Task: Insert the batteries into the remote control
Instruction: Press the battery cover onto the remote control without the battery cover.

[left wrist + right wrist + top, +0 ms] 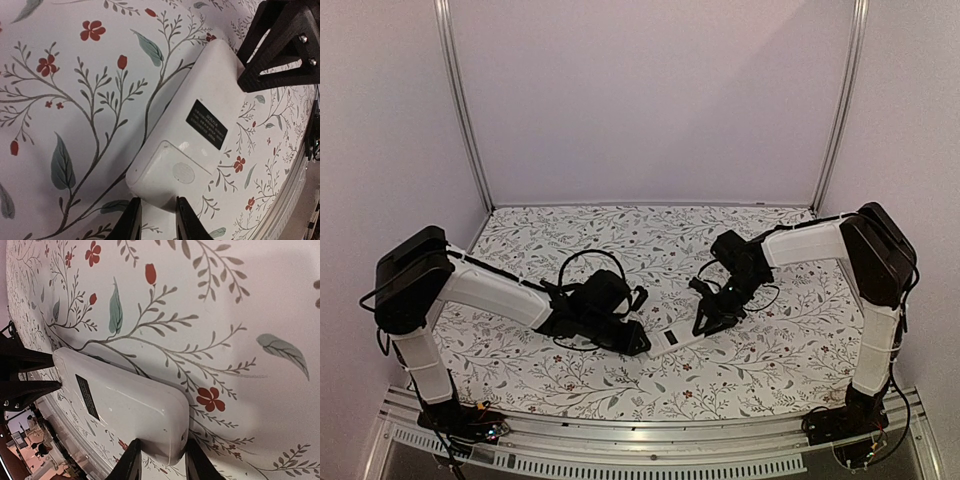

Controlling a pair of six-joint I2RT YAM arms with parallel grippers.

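Okay, remote (675,340) sits mid-table, a bit toward the near edge, strung between your two grippers with its white back facing up. Its long axis runs diagonally in the top view, lower-left end toward your left arm, upper-right end toward your right arm.

Your left gripper (157,219) is at one short end. Its fingers (131,220) are close together, tips right at the remote's rounded edge, with cloth visible in the narrow gap between them. You can't tell from the wrist view whether they pinch the edge or just touch it.

Your right gripper (161,461) is at the opposite short end. The jaws are narrowed, one finger on either side of the end corner, and remote plastic fills the gap, so it has hold of the remote.

The back of the remote shows a black label (206,124) with tiny white print, unreadable, roughly mid-length. Near the left-gripper end a panel (175,167) is outlined in the white plastic with a round mark in it, sitting flush.

A shadow falls beside the remote on the floral cloth (570,230). Can't tell if the remote rests on the cloth or is lifted just off it. Both your arms reach in from the sides, elbows out, wrists angled down toward the centre.
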